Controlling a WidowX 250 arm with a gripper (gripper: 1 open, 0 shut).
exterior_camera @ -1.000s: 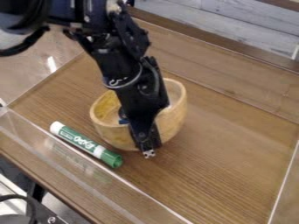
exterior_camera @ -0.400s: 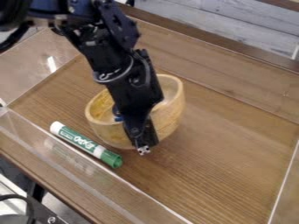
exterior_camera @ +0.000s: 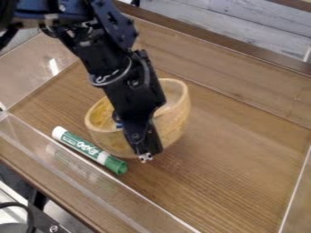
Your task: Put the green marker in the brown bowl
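Observation:
The brown bowl [exterior_camera: 177, 111] is a light tan wooden bowl in the middle of the wooden table, tipped with its near side raised. My gripper [exterior_camera: 142, 149] points steeply down over the bowl's near wall. One dark finger runs down the outside of that wall and the other is hidden inside, so it looks shut on the wall. The green marker [exterior_camera: 87, 149], white with green print and a dark green cap, lies flat on the table to the bowl's front left, apart from both the bowl and the gripper.
The wooden table [exterior_camera: 231, 173] is ringed by a low clear plastic wall [exterior_camera: 25, 136] that runs close in front of the marker along the front left. A pale planked surface lies beyond the far edge at top right.
The arm and the bowl have shifted slightly left together, and the bowl tilts more, its near side lifted. The marker has not moved.

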